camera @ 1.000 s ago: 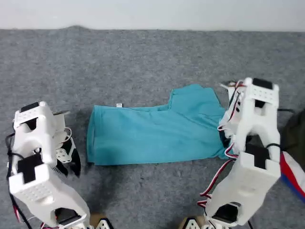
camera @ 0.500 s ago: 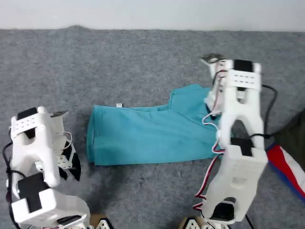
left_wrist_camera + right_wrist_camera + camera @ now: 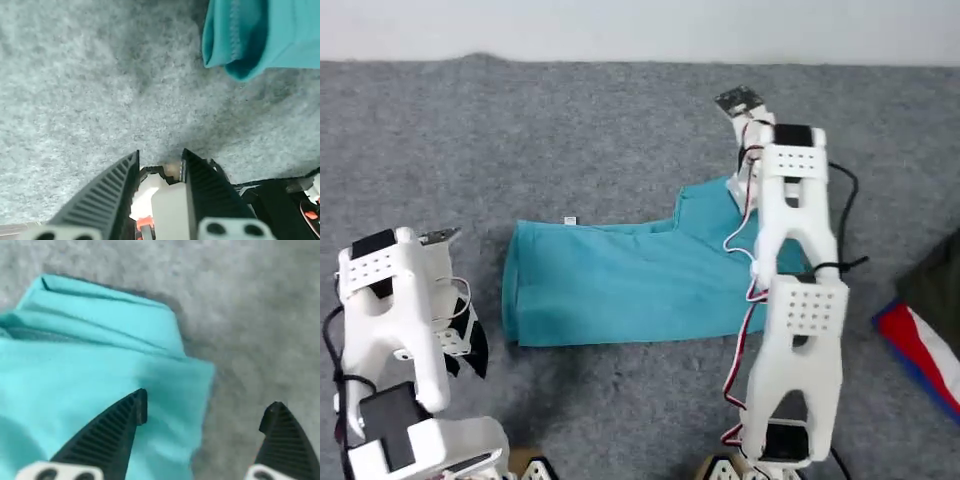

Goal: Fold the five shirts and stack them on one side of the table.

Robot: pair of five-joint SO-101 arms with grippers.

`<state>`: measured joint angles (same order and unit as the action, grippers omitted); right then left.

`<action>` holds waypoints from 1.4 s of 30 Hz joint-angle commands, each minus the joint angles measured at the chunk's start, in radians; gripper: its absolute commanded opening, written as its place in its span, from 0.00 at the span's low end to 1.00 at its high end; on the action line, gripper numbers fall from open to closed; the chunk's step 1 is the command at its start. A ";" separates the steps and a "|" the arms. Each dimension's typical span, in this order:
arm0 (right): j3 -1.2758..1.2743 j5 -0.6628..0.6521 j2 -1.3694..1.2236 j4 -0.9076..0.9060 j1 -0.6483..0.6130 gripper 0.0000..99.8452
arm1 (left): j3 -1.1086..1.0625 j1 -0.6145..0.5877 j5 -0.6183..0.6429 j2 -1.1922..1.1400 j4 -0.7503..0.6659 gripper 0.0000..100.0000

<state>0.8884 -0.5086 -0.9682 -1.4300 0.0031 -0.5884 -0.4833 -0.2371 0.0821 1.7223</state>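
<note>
Spreads right gripper [image 3: 209, 402] wide above sleeve edge of teal shirt [image 3: 620, 285], mid-tabletop; holds left gripper [image 3: 160, 156] slightly parted, empty, just off shirt's near-left corner.

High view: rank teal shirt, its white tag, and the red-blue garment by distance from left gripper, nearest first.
From the left gripper:
1. teal shirt, folded edge just beside it.
2. white tag, on the shirt's far edge.
3. red-blue garment, table's right edge.

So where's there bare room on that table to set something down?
Bare carpet: the wide strip between the teal shirt and the wall, and the near strip between left arm and right arm. Some bare carpet too from there to the heaped clothes.
</note>
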 commanded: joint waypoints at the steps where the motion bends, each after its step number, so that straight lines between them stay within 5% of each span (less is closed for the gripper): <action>1: 0.215 -0.003 -0.099 -0.068 -0.028 0.36 | -0.002 0.002 0.012 0.037 -0.012 0.13; 5: 0.411 -0.009 -0.229 -0.147 -0.044 0.28 | -0.002 0.002 0.014 0.037 -0.012 0.13; 10: 0.595 -0.002 -0.328 -0.226 -0.042 0.00 | -0.002 0.002 0.014 0.032 -0.012 0.13; 20: 0.793 -0.003 -0.343 -0.369 -0.047 0.01 | -0.004 0.002 0.014 0.031 -0.012 0.13; 30: 0.543 -0.003 -0.073 -0.371 -0.048 0.01 | -0.004 0.002 0.014 0.029 -0.014 0.13; 42: -0.186 -0.144 0.354 -0.366 -0.056 0.01 | -0.005 0.002 0.009 0.029 -0.020 0.13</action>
<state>0.8132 -0.6345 -0.7518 -1.7568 -0.0445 -0.5915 -0.4833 -0.2371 0.0821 1.7177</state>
